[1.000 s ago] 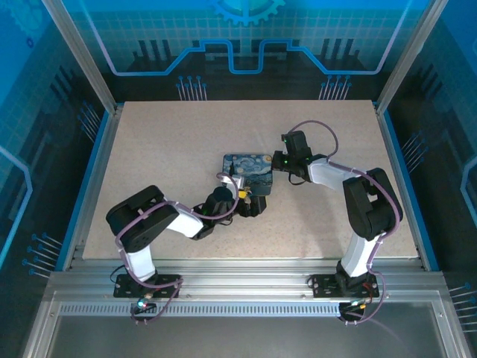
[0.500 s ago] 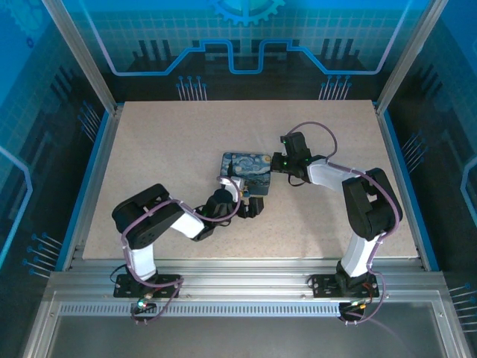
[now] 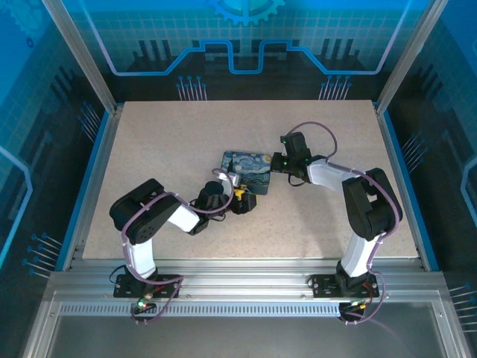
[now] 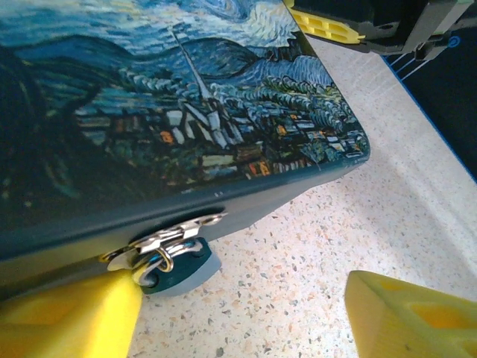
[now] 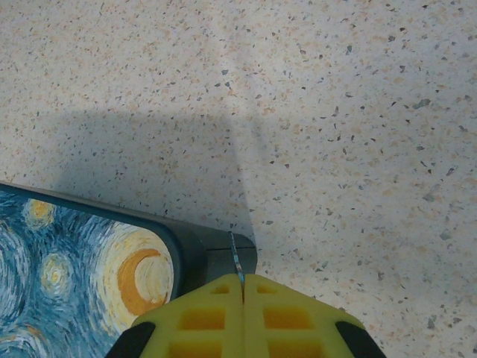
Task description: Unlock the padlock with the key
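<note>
Near the middle of the speckled desk (image 3: 149, 149), the dark blue swirl-painted tin box (image 3: 248, 172) is lying flat with its painted lid facing up. The padlock (image 4: 168, 250), a small pale metal piece, is hanging from the clasp on the box's near side wall, just above the desk surface. The left hand (image 3: 241, 197) is sitting low at that near side and is pointing at the box. Its two yellow fingers (image 4: 67, 324) are standing wide apart and are holding nothing; one of them is reaching up just beside the padlock, though whether it is touching it cannot be told. The right hand (image 5: 244, 286) is hovering at the box's right end, by its far corner, on the opposite side from the padlock. Its yellow pads are pressing tightly together and are pinching the key (image 5: 235, 257), a thin dark grey sliver that is sticking out beyond the fingertips. The key is lying over the box's dark rounded corner, well apart from the padlock; whether it is touching the box cannot be told.
</note>
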